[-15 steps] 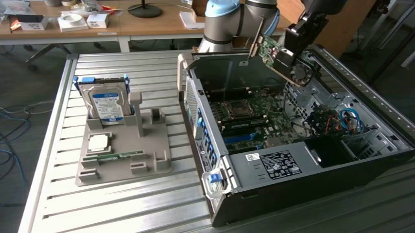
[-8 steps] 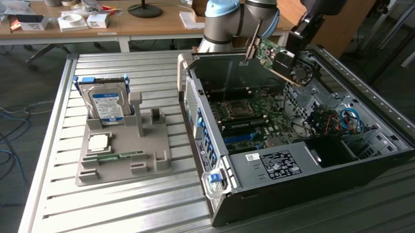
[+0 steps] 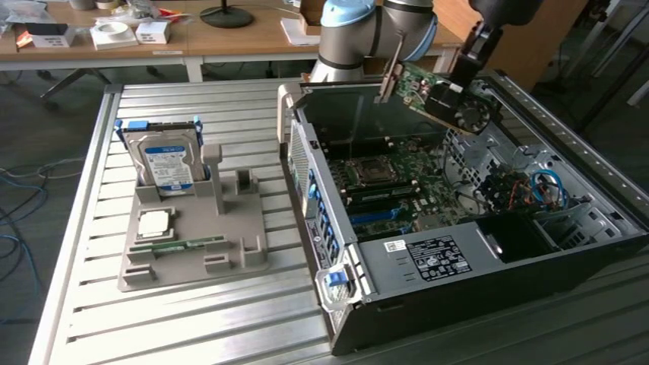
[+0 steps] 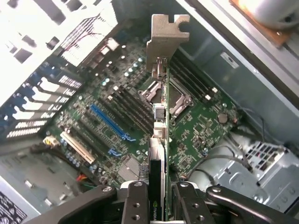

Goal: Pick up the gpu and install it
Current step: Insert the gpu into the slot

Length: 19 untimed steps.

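A ribbed aluminium worktable (image 3: 172,319) takes up the lower part of the exterior view. Behind it, along the top edge, stands a long wooden desk (image 3: 233,42) carrying small white boxes (image 3: 114,34) and a round black stand base (image 3: 226,15). Grey floor (image 3: 45,129) shows at the left, with loose cables (image 3: 26,173) lying on it. A brown wooden panel (image 3: 533,38) stands at the upper right.
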Motion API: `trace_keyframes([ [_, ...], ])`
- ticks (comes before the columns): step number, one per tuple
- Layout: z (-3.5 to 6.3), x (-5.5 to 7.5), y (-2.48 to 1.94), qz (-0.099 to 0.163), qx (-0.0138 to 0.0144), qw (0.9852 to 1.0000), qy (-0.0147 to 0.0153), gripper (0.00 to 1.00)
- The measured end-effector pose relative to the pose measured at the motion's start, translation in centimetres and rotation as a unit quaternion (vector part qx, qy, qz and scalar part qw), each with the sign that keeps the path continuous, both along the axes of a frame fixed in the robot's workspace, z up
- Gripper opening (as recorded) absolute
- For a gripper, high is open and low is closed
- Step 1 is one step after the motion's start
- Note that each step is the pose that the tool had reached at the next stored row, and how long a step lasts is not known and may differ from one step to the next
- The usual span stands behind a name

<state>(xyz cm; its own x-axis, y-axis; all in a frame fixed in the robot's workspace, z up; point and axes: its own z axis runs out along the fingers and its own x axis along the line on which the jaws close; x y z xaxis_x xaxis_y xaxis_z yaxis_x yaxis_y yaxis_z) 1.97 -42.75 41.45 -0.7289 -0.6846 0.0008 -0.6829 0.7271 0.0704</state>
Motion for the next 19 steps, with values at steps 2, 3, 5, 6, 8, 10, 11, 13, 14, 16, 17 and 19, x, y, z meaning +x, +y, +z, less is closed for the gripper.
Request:
trace_keyframes([
  [2,-0.03,0.00,0.00,0.018,0.0000,0.9998,0.0000,0.26],
  [3,-0.05,0.00,0.00,0.027,0.0000,0.9996,0.0000,0.26],
  [5,-0.09,0.00,0.00,0.046,0.0000,0.9990,0.0000,0.26],
  [6,-0.10,0.00,0.00,0.055,0.0000,0.9985,0.0000,0.26],
  [8,-0.13,0.00,0.00,0.073,0.0000,0.9974,0.0000,0.26],
  [10,-0.16,0.00,0.00,0.091,0.0000,0.9959,0.0000,0.26],
  [11,-0.18,0.00,0.00,0.100,0.0000,0.9950,0.0000,0.26],
  [13,-0.20,0.00,0.00,0.118,0.0000,0.9930,0.0000,0.26],
  [14,-0.22,0.00,0.00,0.127,0.0000,0.9919,0.0000,0.26],
  [16,-0.24,0.00,0.00,0.145,0.0000,0.9894,0.0000,0.26],
  [17,-0.26,0.00,0.00,0.154,0.0000,0.9881,0.0000,0.26],
  [19,-0.28,0.00,0.00,0.172,0.0000,0.9851,0.0000,0.26],
])
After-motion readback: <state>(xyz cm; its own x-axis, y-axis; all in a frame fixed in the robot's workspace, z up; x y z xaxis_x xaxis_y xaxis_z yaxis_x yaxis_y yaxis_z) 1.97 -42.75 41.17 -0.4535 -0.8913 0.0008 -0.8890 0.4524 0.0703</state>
